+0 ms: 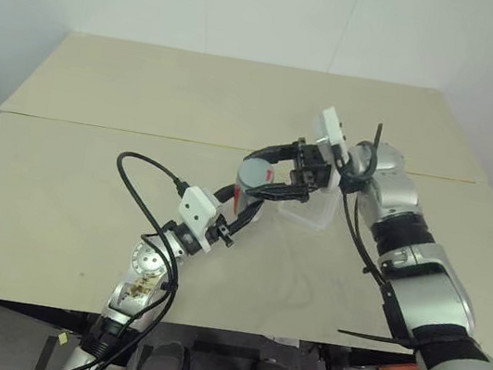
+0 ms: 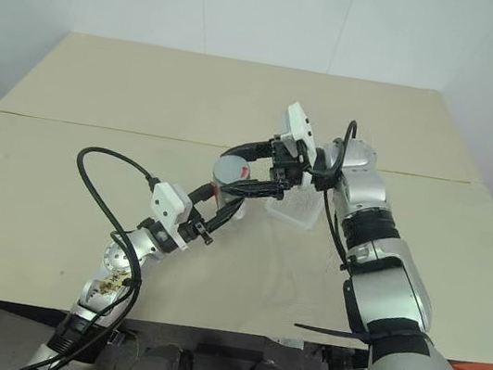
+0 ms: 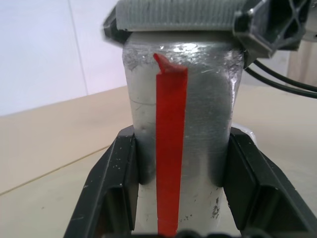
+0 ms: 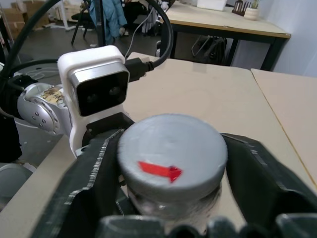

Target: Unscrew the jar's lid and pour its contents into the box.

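Above the table, left claw grips upright jar; right claw spread around lid.

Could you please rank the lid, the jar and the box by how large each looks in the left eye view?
1. Jar.
2. Box, partly hidden behind the right gripper, so unsure against the jar.
3. Lid.

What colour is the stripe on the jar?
Red, running up the jar; clearest in the left wrist view.
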Robot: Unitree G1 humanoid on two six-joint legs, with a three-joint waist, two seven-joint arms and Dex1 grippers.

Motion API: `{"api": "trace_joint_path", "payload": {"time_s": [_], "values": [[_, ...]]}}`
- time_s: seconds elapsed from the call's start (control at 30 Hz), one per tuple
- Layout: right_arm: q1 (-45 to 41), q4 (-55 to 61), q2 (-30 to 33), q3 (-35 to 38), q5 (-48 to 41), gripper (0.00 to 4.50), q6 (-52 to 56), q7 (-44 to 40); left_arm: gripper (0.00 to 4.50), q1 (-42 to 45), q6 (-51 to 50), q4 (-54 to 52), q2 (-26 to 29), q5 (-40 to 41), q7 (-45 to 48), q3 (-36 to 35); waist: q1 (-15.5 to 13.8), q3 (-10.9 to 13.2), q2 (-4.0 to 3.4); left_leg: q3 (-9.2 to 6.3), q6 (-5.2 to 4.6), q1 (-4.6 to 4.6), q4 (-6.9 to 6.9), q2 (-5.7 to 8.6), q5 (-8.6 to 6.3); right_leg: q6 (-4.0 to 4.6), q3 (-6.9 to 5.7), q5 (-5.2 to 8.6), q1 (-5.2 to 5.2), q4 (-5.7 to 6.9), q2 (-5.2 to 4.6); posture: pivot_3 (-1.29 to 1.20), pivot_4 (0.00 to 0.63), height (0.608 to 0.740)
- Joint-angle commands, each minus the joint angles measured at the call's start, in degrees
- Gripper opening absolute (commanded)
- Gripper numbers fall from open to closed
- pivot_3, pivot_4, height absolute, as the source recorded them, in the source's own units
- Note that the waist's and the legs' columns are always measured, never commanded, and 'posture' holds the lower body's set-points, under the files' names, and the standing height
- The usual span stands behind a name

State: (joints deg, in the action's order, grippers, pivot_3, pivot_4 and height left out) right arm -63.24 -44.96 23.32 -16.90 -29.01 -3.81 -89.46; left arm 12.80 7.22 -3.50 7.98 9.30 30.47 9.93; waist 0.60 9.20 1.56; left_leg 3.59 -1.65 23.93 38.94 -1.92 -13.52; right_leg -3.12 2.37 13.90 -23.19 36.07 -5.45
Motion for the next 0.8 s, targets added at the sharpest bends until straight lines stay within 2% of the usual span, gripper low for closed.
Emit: {"api": "trace_joint_path", "payload": {"time_s": [0.03, 0.1, 0.27, 0.5, 0.63, 0.8], "values": [[3.48, 6.84, 1.83, 4.55, -2.0, 4.47, -0.49, -3.04, 1.99, 0.82, 1.18, -1.61, -0.37, 0.51, 0.47, 0.3, -0.1, 0.0, 0.0, -0.01, 0.0, 0.02, 0.0, 0.0, 0.0, 0.0, -0.02, 0.0, 0.01, 0.0, 0.0, 0.0, 0.15, 0.74], [5.36, 10.02, 2.78, 5.44, -2.07, 4.47, 0.27, -3.04, 1.99, 0.98, 1.21, -1.34, -0.45, 0.51, 0.63, 0.31, -0.08, 0.0, 0.0, -0.01, 0.0, 0.03, 0.0, -0.01, 0.0, 0.0, -0.02, 0.0, 0.0, 0.0, -0.04, 0.0, 0.15, 0.74], [10.42, 19.25, 3.86, 8.75, -0.07, 4.47, 2.55, 3.15, 1.99, 1.71, 1.38, -0.42, -0.9, 0.42, 0.92, 0.5, 0.09, 0.0, 0.0, -0.01, 0.0, 0.03, 0.0, -0.01, 0.0, 0.0, -0.01, 0.0, -0.04, 0.01, -0.02, 0.0, 0.15, 0.74], [17.4, 32.48, 2.92, 11.58, 3.69, 4.47, 6.11, 18.12, 1.99, 1.87, 1.55, 0.01, -1.33, 0.34, 1.04, 0.65, 0.05, 0.0, 0.0, -0.02, 0.0, 0.03, 0.01, 0.0, 0.0, 0.0, 0.0, 0.0, -0.04, 0.02, -0.02, 0.0, 0.15, 0.74], [18.96, 36.3, 1.39, 11.46, 5.38, 4.47, 7.8, 24.4, 1.99, 1.95, 1.6, 0.21, -1.44, 0.38, 1.41, 0.8, 0.11, 0.0, 0.0, -0.01, 0.0, 0.03, 0.0, 0.0, 0.0, 0.0, 0.0, 0.0, -0.04, 0.01, 0.0, 0.0, 0.15, 0.74], [19.87, 38.73, 0.03, 10.87, 6.05, 4.47, 9.32, 26.84, 1.99, 2.2, 1.58, 0.4, -1.57, 0.4, 1.68, 0.67, 0.06, 0.0, 0.0, -0.01, 0.0, 0.03, 0.01, 0.01, 0.0, 0.0, 0.0, 0.0, -0.03, 0.01, 0.02, 0.0, 0.15, 0.74]]}}
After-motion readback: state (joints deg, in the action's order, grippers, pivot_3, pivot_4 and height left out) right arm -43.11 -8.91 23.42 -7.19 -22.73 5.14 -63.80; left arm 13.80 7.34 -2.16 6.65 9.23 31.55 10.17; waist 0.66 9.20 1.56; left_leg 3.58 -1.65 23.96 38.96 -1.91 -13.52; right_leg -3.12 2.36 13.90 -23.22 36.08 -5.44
